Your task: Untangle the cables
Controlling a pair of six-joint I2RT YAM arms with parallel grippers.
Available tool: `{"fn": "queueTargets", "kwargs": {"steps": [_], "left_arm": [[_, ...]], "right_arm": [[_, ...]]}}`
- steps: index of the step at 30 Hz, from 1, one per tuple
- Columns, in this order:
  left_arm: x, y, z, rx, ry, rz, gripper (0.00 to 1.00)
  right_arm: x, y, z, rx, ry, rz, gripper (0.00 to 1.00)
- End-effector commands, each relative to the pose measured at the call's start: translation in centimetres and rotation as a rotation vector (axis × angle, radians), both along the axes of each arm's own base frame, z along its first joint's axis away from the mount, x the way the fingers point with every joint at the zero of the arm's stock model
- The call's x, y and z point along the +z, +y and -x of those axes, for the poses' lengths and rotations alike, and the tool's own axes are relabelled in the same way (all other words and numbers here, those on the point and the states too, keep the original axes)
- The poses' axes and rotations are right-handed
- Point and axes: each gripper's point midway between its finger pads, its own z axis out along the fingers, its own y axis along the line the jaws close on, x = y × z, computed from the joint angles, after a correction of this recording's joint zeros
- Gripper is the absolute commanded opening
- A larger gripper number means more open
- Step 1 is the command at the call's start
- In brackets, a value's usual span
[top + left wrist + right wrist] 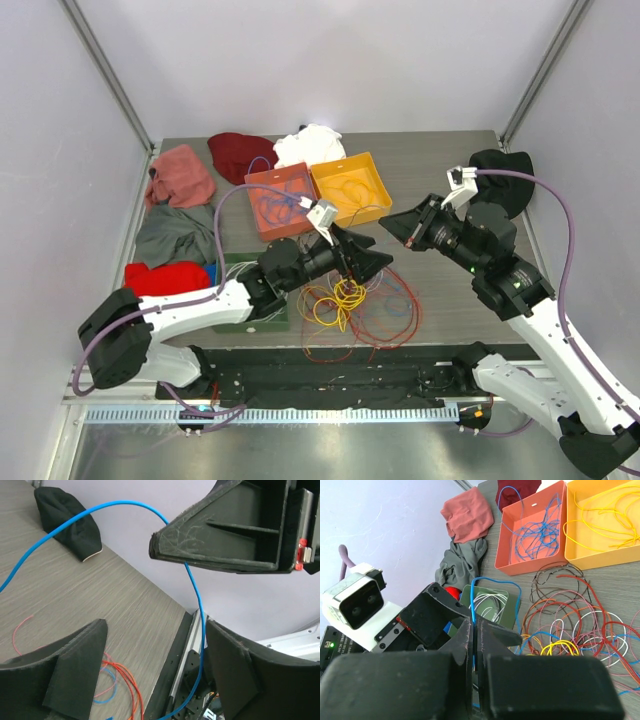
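- Right fingers (pixel 455 650) of mine are clamped shut on one blue cable (pixel 197 595), pinching it at the very tips so the thin wire cannot slip out.
- I hold that pinch raised above the worktop (pixel 440 170), so the blue strand hangs free and its run can be told from the others.
- Left fingers (pixel 75 665) are spread wide, one on each side of the hanging strand and not touching it. I judge they are set there to close lower down for a second hold.
- Most of the cables (pixel 350 300) lie as a loose heap of red, yellow, white and blue loops on the near middle of the worktop, under both my wrists.
- Behind the heap stand an orange tray (pixel 530 565) with blue cables in it and a yellow tray (pixel 600 555) with yellow ones. Nearer my left arm is a green tray (pixel 506 616) with white ones. I take it the strand belongs in the orange tray.
- Both runs of the blue strand leave my views, so I cannot tell whether it is clear of the heap. A hard pull might drag other loops along.
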Motion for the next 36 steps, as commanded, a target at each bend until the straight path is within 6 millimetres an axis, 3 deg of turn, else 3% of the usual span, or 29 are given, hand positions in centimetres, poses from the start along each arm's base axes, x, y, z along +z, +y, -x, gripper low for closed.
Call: {"fn": "queueTargets", "kwargs": {"steps": [1, 3, 4, 6, 7, 10, 14, 19, 23, 24, 30, 36], "left_arm": [[3.6, -0.7, -0.2, -0.006, -0.081, 0.052, 0.64], [3.6, -0.8, -0.1, -0.014, -0.085, 0.035, 0.48], [4.1, -0.7, -0.1, -0.013, -0.101, 0.038, 0.31], [4.1, -0.4, -0.1, -0.001, -0.109, 0.013, 0.13], [4.9, 0.2, -0.6, 0.035, -0.129, 0.012, 0.0], [4.4, 1.7, -1.4, 0.106, -0.129, -0.065, 0.0], [3.7, 4.0, -3.5, 0.201, -0.078, -0.147, 0.0], [3.6, 9.1, -8.5, 0.357, 0.01, -0.187, 0.0], [5.3, 13.1, -12.1, 0.481, 0.019, -0.189, 0.0], [6.3, 13.6, -12.7, 0.503, -0.003, -0.198, 0.0], [7.8, 15.5, -16.1, 0.593, -0.025, -0.262, 0.0], [5.8, 16.5, -20.1, 0.638, 0.036, -0.294, 0.0]], "right_arm": [[2.3, 0.3, 0.6, 0.028, -0.069, -0.042, 0.01], [2.3, 0.2, 0.7, 0.025, -0.072, -0.038, 0.01], [2.3, 0.1, 0.7, 0.023, -0.077, -0.034, 0.04], [2.2, -0.4, 0.8, 0.006, -0.084, -0.025, 0.17], [2.2, -0.4, 0.8, 0.003, -0.086, -0.022, 0.31], [1.9, -1.3, 0.8, -0.036, -0.092, 0.005, 0.53], [0.8, -2.5, 0.8, -0.085, -0.077, 0.048, 0.63], [-0.2, -3.6, 1.2, -0.121, -0.084, 0.072, 0.64], [-0.9, -4.5, 1.3, -0.153, -0.092, 0.093, 0.63], [-1.1, -4.6, 1.3, -0.155, -0.092, 0.099, 0.62], [-1.8, -5.0, 1.3, -0.167, -0.094, 0.129, 0.61], [-2.7, -5.1, 1.3, -0.167, -0.086, 0.148, 0.61]]}}
